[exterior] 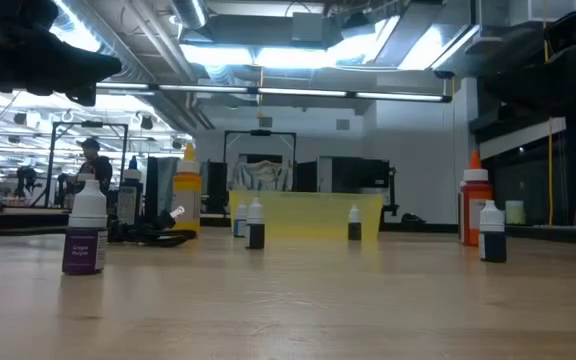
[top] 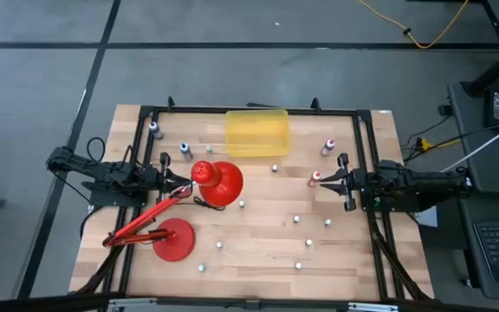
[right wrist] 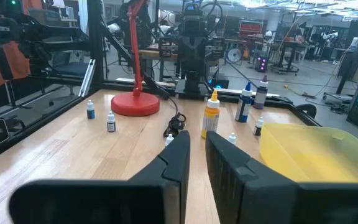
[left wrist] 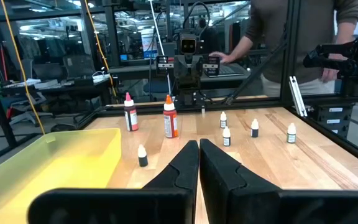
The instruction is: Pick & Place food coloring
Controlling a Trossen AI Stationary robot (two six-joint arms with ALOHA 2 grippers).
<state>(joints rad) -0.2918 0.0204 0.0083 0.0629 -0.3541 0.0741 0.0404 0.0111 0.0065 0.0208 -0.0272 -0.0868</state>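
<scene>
Left end effector [top: 183,182] sits at the worktop's [top: 258,247] left edge, fingers pressed together, holding nothing. Right end effector [top: 319,180] sits at the right edge, slightly open and empty. Food coloring bottles [top: 296,219] stand scattered over the wood between and in front of both end effectors, none touched. Yellow bin [top: 256,133] lies at the far edge; red lamp [top: 217,183] just beside the left end effector.

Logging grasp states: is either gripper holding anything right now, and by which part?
Nothing is held. The left gripper is shut on nothing and the right gripper slightly open, both waiting at the table's sides.
</scene>
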